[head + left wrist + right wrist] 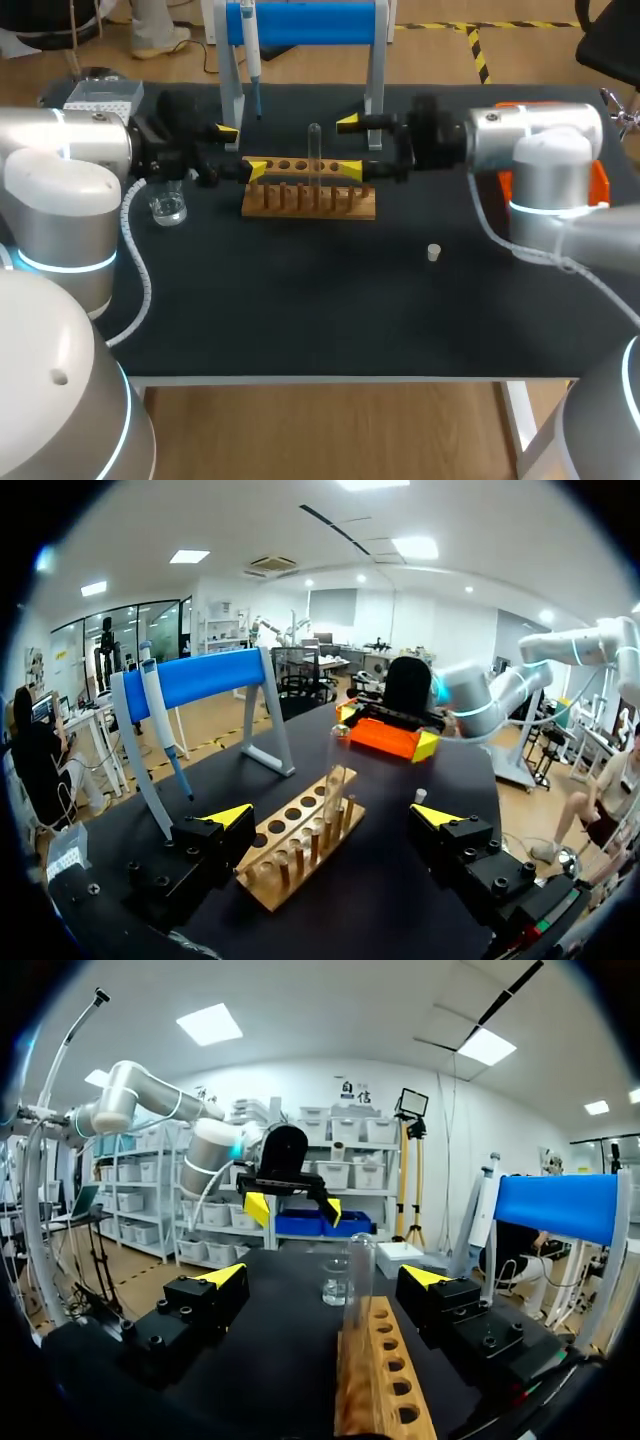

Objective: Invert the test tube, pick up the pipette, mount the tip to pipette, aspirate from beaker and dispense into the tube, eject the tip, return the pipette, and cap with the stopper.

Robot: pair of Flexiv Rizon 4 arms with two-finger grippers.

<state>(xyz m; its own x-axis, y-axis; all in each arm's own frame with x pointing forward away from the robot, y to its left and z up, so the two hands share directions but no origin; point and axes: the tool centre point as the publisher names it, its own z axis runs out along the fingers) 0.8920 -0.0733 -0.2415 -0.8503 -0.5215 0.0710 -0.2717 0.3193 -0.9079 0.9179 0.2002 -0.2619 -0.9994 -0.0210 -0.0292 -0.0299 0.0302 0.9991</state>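
A clear test tube [315, 150] stands in the wooden rack [310, 200] at mid-table. My left gripper [242, 150] is open at the rack's left end and my right gripper [349, 145] is open at its right end; they face each other and hold nothing. In the left wrist view the tube [337, 765] stands ahead of the open gripper [332, 815], untouched. From the right wrist, the tube [360, 1280] rises just ahead of the open gripper [323, 1276]. The pipette [252, 50] hangs on the blue stand [305, 22]. A beaker [168, 207] sits left, and a small white stopper [434, 252] lies right.
A tip box [103, 97] sits at the far left corner. An orange bin [598, 180] stands behind my right arm at the right edge. The blue stand's legs [375, 80] rise just behind the rack. Bare dark mat [320, 300] lies in front.
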